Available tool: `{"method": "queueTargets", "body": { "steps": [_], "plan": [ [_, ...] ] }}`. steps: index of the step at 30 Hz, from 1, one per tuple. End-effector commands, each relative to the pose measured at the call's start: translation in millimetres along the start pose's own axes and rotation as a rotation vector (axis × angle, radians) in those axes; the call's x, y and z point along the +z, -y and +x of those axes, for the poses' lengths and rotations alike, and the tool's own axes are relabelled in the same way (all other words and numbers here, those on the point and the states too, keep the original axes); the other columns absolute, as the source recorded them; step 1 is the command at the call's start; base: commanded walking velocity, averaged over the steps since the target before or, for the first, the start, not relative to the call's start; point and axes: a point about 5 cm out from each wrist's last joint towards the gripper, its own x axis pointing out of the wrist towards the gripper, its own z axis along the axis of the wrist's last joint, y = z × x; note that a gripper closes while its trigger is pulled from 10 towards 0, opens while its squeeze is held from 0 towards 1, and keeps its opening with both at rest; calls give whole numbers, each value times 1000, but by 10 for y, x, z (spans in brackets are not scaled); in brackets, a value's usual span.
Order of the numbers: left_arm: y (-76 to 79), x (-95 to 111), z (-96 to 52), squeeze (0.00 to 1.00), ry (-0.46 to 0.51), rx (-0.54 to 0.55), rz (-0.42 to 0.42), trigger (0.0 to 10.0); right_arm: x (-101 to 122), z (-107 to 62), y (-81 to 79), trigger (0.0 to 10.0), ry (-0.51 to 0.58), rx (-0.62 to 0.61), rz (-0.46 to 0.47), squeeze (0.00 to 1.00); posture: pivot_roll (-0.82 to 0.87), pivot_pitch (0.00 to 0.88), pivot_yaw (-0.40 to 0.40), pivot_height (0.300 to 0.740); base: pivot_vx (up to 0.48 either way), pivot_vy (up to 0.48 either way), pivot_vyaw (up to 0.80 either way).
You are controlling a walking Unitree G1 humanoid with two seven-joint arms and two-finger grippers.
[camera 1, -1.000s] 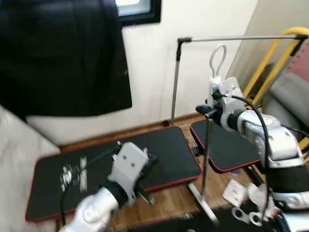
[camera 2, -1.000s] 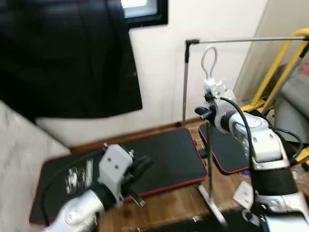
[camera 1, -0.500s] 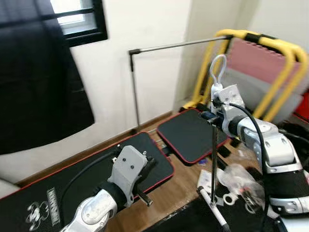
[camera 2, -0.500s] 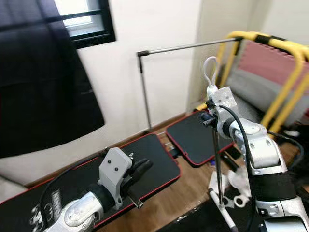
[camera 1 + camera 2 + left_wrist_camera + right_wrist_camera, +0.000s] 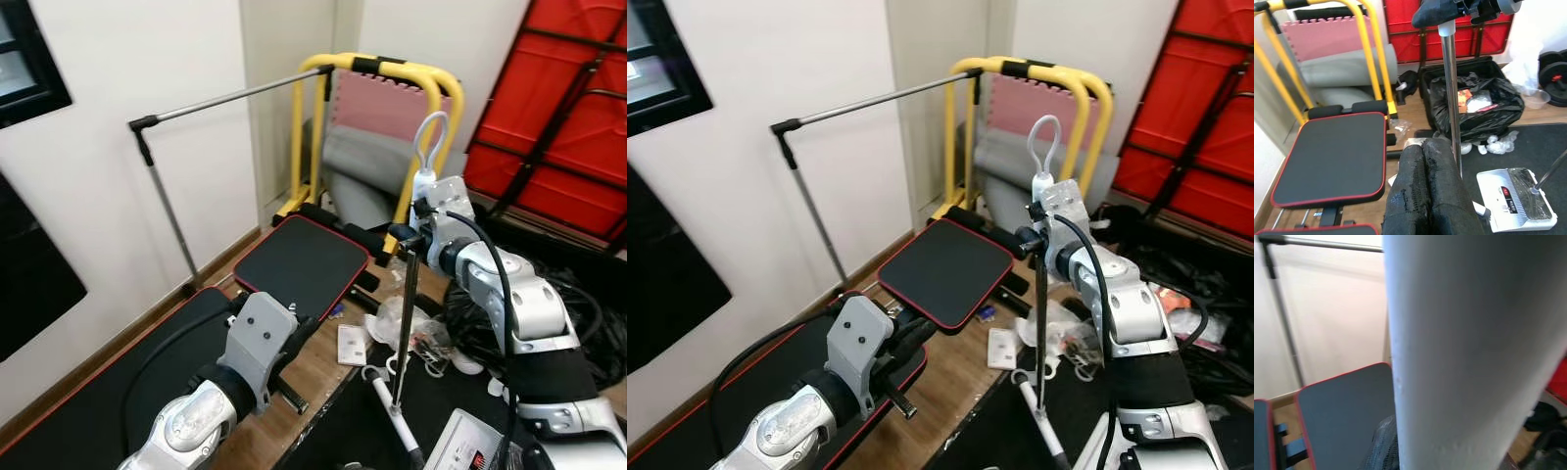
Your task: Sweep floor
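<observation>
Wooden floor (image 5: 315,364) with black mats (image 5: 88,377), scattered litter (image 5: 353,344).

The camera has swung right, bringing the yellow frame (image 5: 392,73) towards the middle of the view.

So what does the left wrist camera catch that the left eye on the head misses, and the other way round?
Left wrist: black weight plates on the floor, and the left pincer seen end-on, shut. Left eye: the metal clothes rail and the dark window. Both: the sweeper pole with the right pincer clamped at its top, the yellow frame and the red-edged black pad.
</observation>
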Motion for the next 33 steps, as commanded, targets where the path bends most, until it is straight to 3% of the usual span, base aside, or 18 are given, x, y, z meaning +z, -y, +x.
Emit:
{"method": "queueTargets", "body": {
  "steps": [1, 8, 11, 13, 33],
  "plan": [
    [17, -13, -6, 0, 3, -57, -8, 10000, 134, 0, 14, 10000, 75, -17, 11, 0, -73, 28, -68, 740, 0, 0, -800],
    [-32, 3, -4, 0, 21, -9, -40, 10000, 151, 1, -56, 10000, 102, 4, 27, 0, -76, 26, -67, 740, 0, 0, -800],
    [-100, 7, 0, 0, 39, 58, -69, 10000, 166, -9, -201, 10000, 144, 41, 44, 0, -73, 3, -68, 740, 0, 0, -800],
    [-109, 7, 2, 0, 41, 67, -72, 10000, 167, -8, -217, 10000, 150, 45, 46, 0, -73, 3, -68, 740, 0, 0, -800],
    [-230, 44, 14, 0, 80, 173, -107, 10000, 239, 17, -218, 10000, 217, 24, 30, 0, -75, 7, -72, 740, 0, 0, -800]
  ]
}}
